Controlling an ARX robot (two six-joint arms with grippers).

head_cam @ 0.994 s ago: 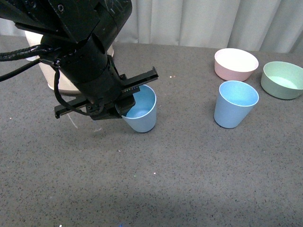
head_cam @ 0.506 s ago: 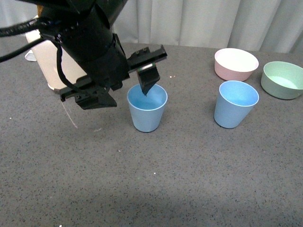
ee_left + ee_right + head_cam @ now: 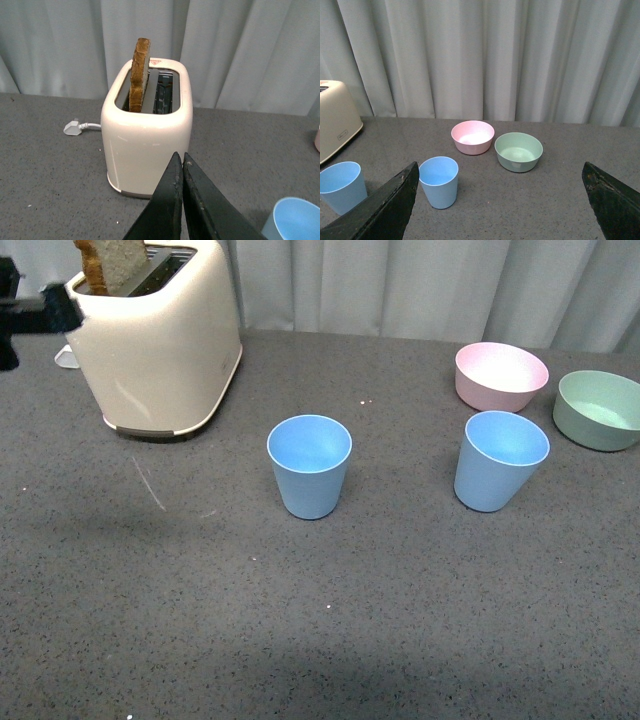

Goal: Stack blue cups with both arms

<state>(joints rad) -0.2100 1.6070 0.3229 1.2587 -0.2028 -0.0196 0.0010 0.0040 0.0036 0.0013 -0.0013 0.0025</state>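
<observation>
Two light blue cups stand upright and apart on the grey table. One cup (image 3: pixel 309 465) is in the middle; the other cup (image 3: pixel 500 459) is to its right, near the bowls. Both show in the right wrist view, the middle cup (image 3: pixel 340 186) and the right cup (image 3: pixel 438 181). The middle cup's rim also shows in the left wrist view (image 3: pixel 295 220). My left gripper (image 3: pixel 179 156) is shut and empty, pulled back and pointing at the toaster. My right gripper (image 3: pixel 500 170) is wide open and empty, back from the cups. Only the tip of my left gripper shows in the front view.
A cream toaster (image 3: pixel 155 345) with a slice of bread (image 3: pixel 110 262) stands at the back left, its white plug (image 3: pixel 72 127) beside it. A pink bowl (image 3: pixel 500 375) and a green bowl (image 3: pixel 598 408) sit at the back right. Grey curtains hang behind.
My left arm has moved away from the middle cup and drawn back almost out of the front view. The cup, tilted a second ago, now stands upright alone.
</observation>
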